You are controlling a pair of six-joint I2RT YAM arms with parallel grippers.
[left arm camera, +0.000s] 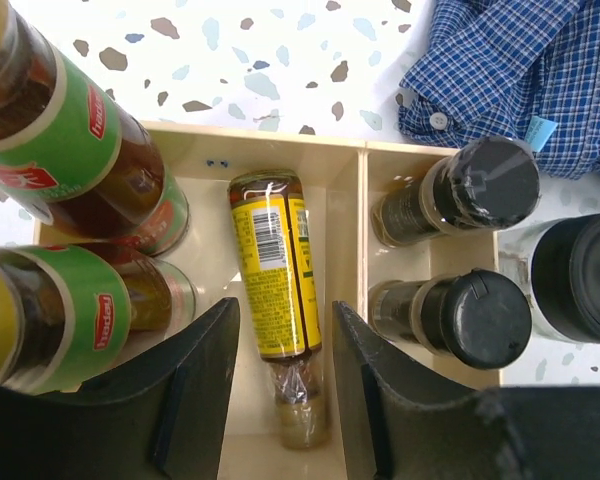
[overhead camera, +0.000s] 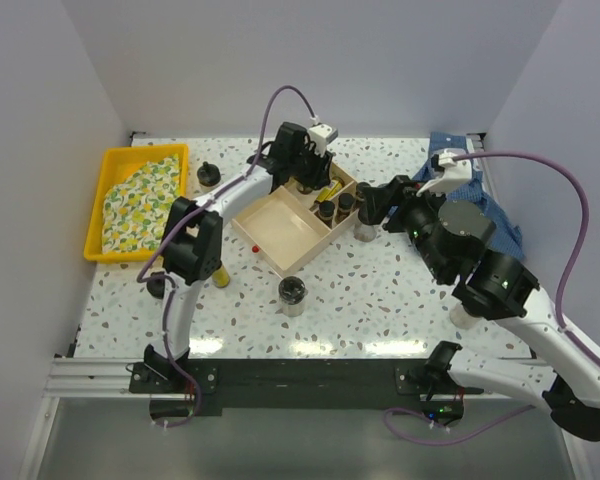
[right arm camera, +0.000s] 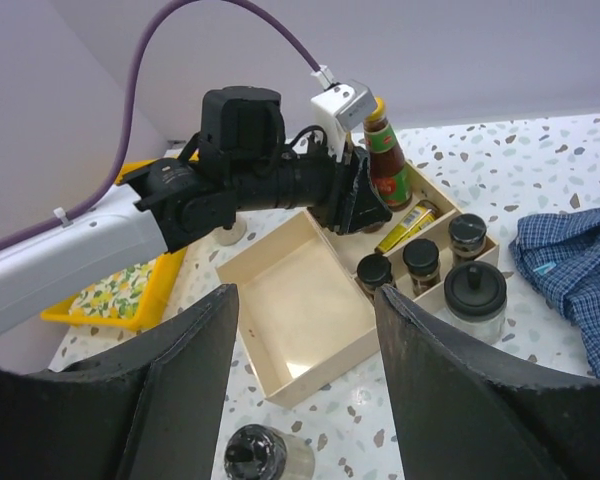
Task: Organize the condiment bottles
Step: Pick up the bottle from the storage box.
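Note:
The pale wooden box [overhead camera: 280, 228] sits mid-table. My left gripper [left arm camera: 285, 370] is open above its far compartment, jaws either side of the neck of a yellow-labelled bottle [left arm camera: 275, 265] that lies flat, not touching it. Two red sauce bottles [left arm camera: 70, 140] stand beside it. Small black-lidded jars [left arm camera: 470, 190] fill the narrow compartment. My right gripper [right arm camera: 305, 340] is open and empty above the table near the box's right front. A clear black-lidded jar [overhead camera: 292, 293] stands in front of the box. A yellow bottle [overhead camera: 220, 272] stands by the left arm.
A larger black-lidded jar [right arm camera: 473, 295] stands against the box's right side. A blue checked cloth [overhead camera: 480, 190] lies at the back right. A yellow tray [overhead camera: 110, 170] with a lemon-print cloth is at the back left. Dark-capped bottles [overhead camera: 209, 175] stand left of the box.

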